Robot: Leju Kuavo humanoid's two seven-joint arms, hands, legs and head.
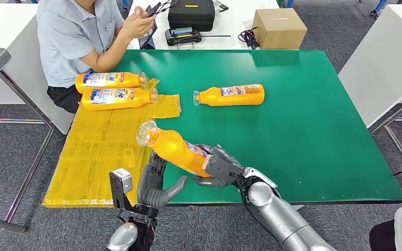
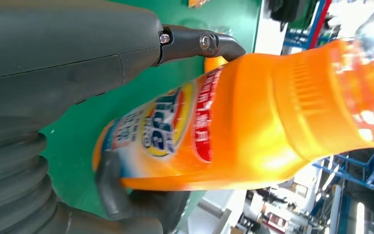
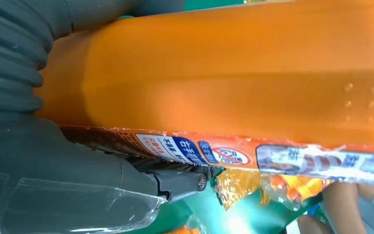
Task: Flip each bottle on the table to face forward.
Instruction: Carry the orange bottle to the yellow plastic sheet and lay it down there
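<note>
Head view: the right hand (image 1: 217, 166) grips the base of an orange bottle (image 1: 175, 149), lifted and tilted above the near edge of the green table (image 1: 314, 115), cap toward the yellow mat (image 1: 99, 151). The left hand (image 1: 156, 184), fingers spread, sits just below the bottle.

Left wrist view: the bottle's (image 2: 253, 117) label faces the camera beside a fingertip (image 2: 219, 44).

Right wrist view: fingers (image 3: 175, 181) press the bottle's (image 3: 233, 73) side.
</note>
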